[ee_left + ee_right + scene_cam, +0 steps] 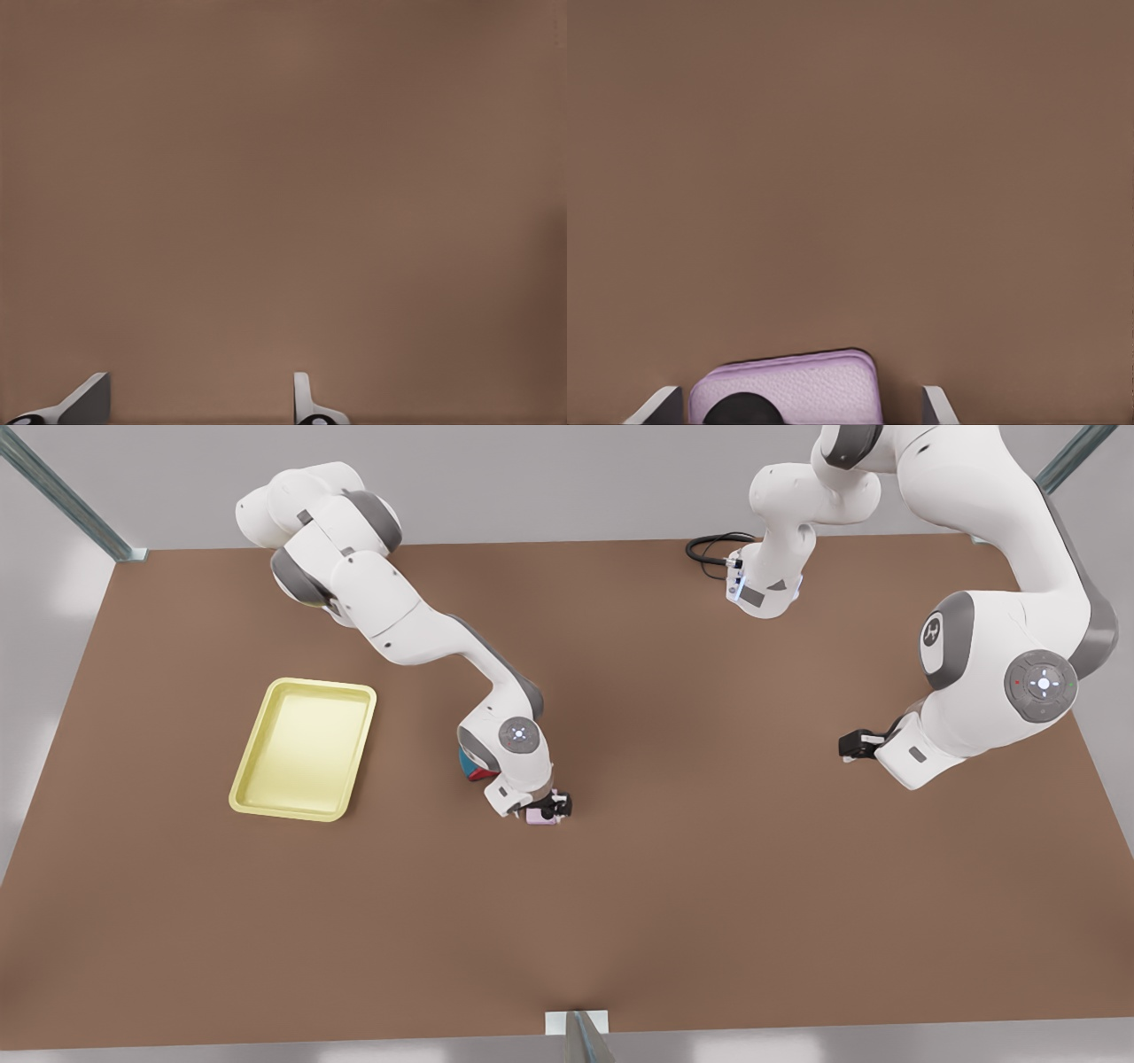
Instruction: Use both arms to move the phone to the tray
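Observation:
The pale pink phone (pixel 542 816) lies flat on the brown table near the middle, to the right of the pale yellow tray (pixel 306 748) in the front view. My right gripper (pixel 551 807) is down at the phone and open. In the right wrist view its fingers (pixel 666 405) stand on either side of the phone (pixel 797 385), with a small gap on one side. My left gripper (pixel 856 744) waits at the front view's right, open over bare table, with nothing between its fingertips (pixel 89 398).
A teal-and-red mouse (pixel 474 766) sits just behind the phone, mostly hidden under the right arm's wrist. A black cable (pixel 709 549) loops at the table's back edge beside the left arm's base. Metal posts stand at the table's corners.

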You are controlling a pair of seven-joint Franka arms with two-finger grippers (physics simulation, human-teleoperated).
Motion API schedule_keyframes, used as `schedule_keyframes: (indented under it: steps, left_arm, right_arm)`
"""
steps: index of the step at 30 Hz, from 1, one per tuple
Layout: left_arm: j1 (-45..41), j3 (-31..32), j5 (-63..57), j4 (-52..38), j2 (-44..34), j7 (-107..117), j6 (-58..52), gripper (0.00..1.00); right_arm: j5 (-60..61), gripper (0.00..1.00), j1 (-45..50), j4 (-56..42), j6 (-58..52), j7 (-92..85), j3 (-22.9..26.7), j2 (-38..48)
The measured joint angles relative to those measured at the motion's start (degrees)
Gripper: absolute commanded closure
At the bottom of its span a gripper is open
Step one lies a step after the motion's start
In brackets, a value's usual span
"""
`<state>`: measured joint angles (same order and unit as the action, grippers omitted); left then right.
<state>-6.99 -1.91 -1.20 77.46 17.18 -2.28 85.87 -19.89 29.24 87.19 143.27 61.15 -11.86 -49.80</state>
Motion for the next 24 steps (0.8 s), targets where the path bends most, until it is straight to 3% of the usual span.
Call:
schedule_keyframes:
  steps: [24]
  left_arm:
    - [0.0,0.1,0.0,0.0,0.0,-1.2,-0.1,0.00]
  right_arm:
    - [0.1,0.01,0.0,3.9,0.0,-1.0,-2.4,1.6]
